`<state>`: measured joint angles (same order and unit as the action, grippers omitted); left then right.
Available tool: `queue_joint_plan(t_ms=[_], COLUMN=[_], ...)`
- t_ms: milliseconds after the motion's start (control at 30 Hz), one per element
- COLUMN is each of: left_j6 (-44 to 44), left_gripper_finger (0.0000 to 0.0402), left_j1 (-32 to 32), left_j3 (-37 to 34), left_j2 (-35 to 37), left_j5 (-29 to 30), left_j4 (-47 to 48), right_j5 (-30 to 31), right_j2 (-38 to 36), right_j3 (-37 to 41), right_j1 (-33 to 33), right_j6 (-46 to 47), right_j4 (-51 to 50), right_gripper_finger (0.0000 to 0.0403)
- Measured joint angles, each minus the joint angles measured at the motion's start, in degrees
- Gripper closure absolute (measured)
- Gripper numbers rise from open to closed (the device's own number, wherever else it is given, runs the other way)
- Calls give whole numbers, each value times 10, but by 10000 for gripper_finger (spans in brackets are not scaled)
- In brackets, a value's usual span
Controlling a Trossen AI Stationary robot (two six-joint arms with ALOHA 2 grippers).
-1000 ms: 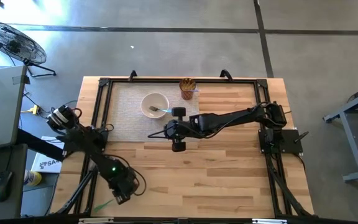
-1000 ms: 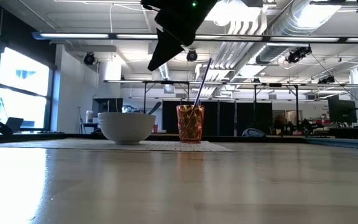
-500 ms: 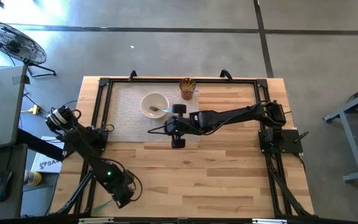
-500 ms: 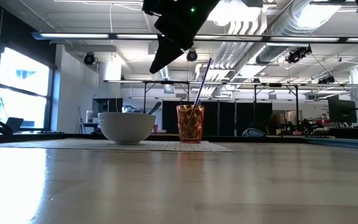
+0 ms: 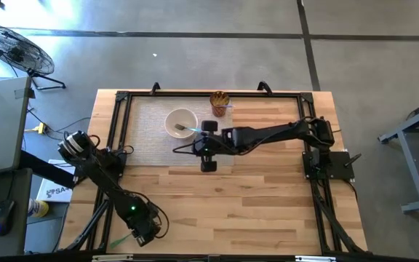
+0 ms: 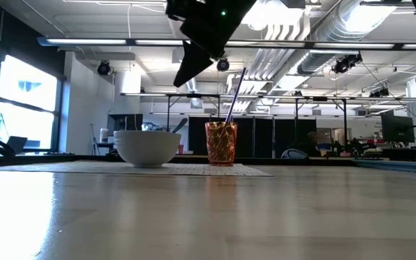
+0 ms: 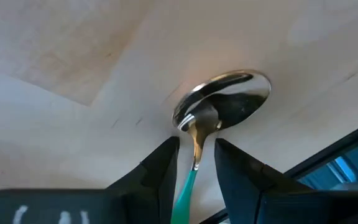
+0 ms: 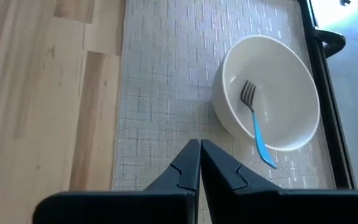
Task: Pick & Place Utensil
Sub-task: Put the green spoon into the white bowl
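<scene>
A spoon with a metal bowl and a teal handle lies near the table's near-left corner; its handle shows in the high view. My left gripper is over it, open by a narrow gap, one finger on each side of the spoon's neck. A white bowl on the woven mat holds a blue-handled fork. An orange cup holds a purple utensil. My right gripper hovers shut above the mat beside the bowl. My left gripper comes down at a slant with its fingers along the spoon's neck. The teal handle lies close against one finger, and bare table shows beside the other. I cannot tell whether it touches. The spoon's bowl rests on the table.
The woven mat covers the far-left part of the table inside a black frame. The table's near edge shows close beyond the spoon in the left wrist view. Bare wood fills the middle and near right.
My left arm has moved toward the table's near edge, bringing its gripper over the spoon, which has stayed put. My right gripper has shifted slightly toward the far edge, nearer the bowl, and has stayed shut.
</scene>
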<state>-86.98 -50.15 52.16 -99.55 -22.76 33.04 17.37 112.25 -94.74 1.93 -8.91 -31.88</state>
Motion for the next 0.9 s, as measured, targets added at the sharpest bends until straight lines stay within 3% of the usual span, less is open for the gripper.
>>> queue_joint_plan(t_ms=[233,533,733,900], left_j6=[-3,1,40,93], left_gripper_finger=[300,391,381,384], left_j1=[0,-5,4,45], left_j3=[0,-2,-1,-3], left_j2=[-1,-2,-3,-2], left_j5=[-7,-29,1,23], left_j4=[7,0,53,85], right_j5=[0,0,8,76], right_j2=[0,0,0,0], right_j3=[0,0,0,0], right_j1=[1,1,1,9], right_j6=[0,0,6,12], right_j4=[0,-4,-25,-64], right_gripper_finger=[396,396,396,402])
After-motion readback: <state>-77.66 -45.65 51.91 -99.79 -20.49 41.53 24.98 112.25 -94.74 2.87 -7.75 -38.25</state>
